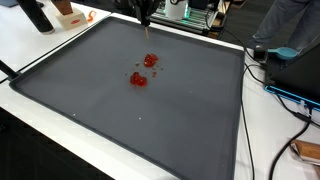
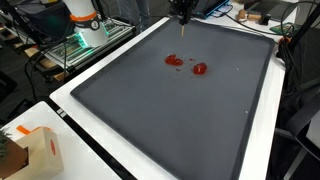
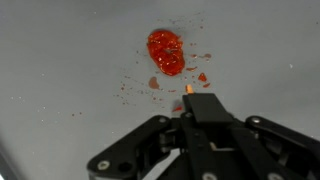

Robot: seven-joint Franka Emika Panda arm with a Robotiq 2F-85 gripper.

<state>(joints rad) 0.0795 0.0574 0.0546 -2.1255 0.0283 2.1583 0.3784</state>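
Closest to the lens, the gripper [image 3: 193,104] linkage fills the 6 o'clock edge of the wrist view. Its fingers are pinched right together on a thin stick [image 3: 187,91], and only the orange tip shows past them. We see no gap between the pads.

In both exterior views the stick hangs straight down from the gripper [image 1: 146,14] [image 2: 185,13]. We judge it's clamped vertical so the tip is the lowest point and the fingers stay out of the mess. We can't tell whether the tip touches the surface.

A red blob [image 3: 166,52] sits at 11 o'clock from the tip in the wrist view, near but apart. Red specks [image 3: 150,84] are scattered between them.

An exterior view shows two patches: the near blob [image 1: 150,61] at 6 o'clock below the gripper, and the far blob [image 1: 138,79] just beyond it at 7 o'clock. We can't say which one the wrist camera sees.

Both lie on the dark mat [image 1: 185,125], toward its 12 o'clock half. The mat covers most of the white table [image 1: 40,50], and its raised edge likely keeps red stuff off the tabletop.

A cardboard box [image 2: 40,150] stands off the mat at 7 o'clock in an exterior view, well apart from the gripper.
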